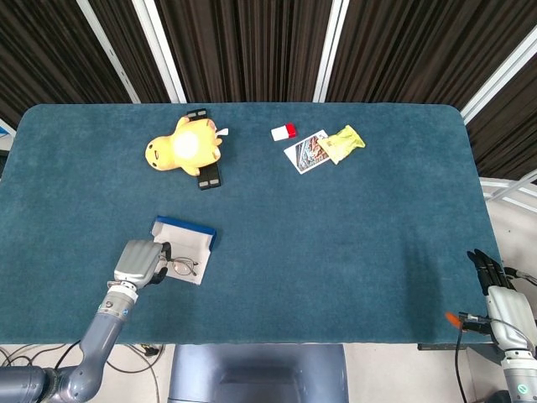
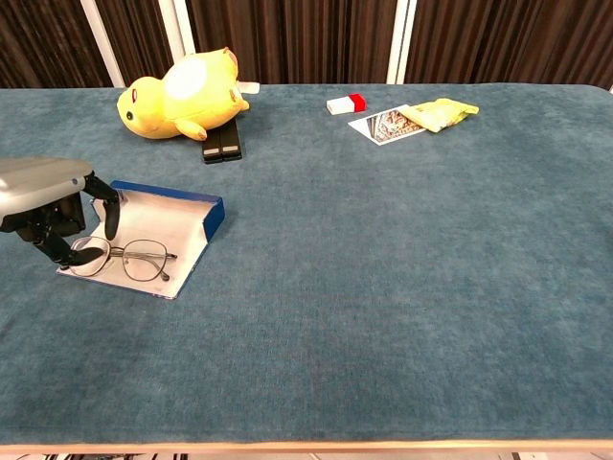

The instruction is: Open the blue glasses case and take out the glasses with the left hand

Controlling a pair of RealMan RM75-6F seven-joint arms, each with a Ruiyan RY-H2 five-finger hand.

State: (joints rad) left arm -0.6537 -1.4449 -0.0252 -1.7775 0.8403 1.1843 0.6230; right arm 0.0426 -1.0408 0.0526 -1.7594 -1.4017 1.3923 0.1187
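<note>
The blue glasses case [image 1: 183, 238] [image 2: 163, 222] lies open and flat on the table's near left, its blue rim standing up at the far side. The thin metal-framed glasses [image 1: 179, 267] [image 2: 122, 257] lie on its pale lining at the near edge. My left hand [image 1: 139, 261] [image 2: 46, 205] hovers at the left end of the glasses, with its fingers [image 2: 84, 252] curled down to the left lens. I see no firm pinch on the frame. Beyond the table's right edge my right hand [image 1: 492, 282] is held level, fingers straight, holding nothing.
A yellow plush toy [image 1: 183, 147] lies at the back left on top of a long black object [image 1: 208, 175]. At the back centre are a red-and-white eraser [image 1: 284, 131], a picture card [image 1: 307, 152] and a yellow wrapper [image 1: 344, 141].
</note>
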